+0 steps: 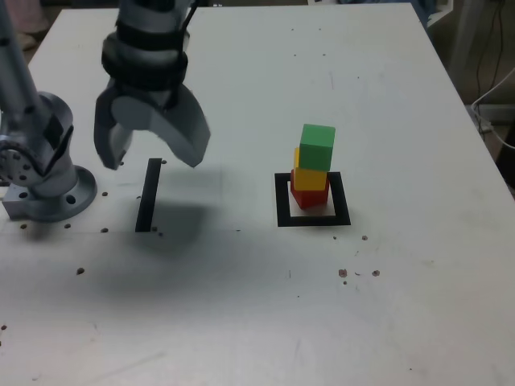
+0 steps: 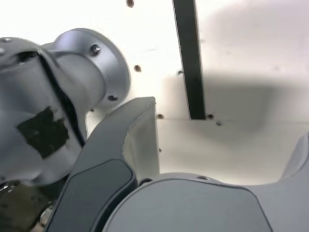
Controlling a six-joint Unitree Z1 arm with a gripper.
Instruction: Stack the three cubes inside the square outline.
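Note:
In the exterior view three cubes stand in one stack: the red cube (image 1: 308, 196) at the bottom, the yellow cube (image 1: 310, 177) on it, the green cube (image 1: 317, 147) on top, slightly turned. The stack rests inside the black square outline (image 1: 282, 203). My gripper (image 1: 153, 161) hangs open and empty well to the exterior view's left of the stack, above the table. The wrist view shows both grey fingers (image 2: 140, 135) and none of the cubes.
A straight black strip (image 1: 149, 195) (image 2: 189, 58) lies on the white table (image 1: 386, 305) below the gripper. The arm's grey base (image 1: 44, 173) (image 2: 82, 72) stands at the exterior view's left edge. Small dark specks dot the table's front.

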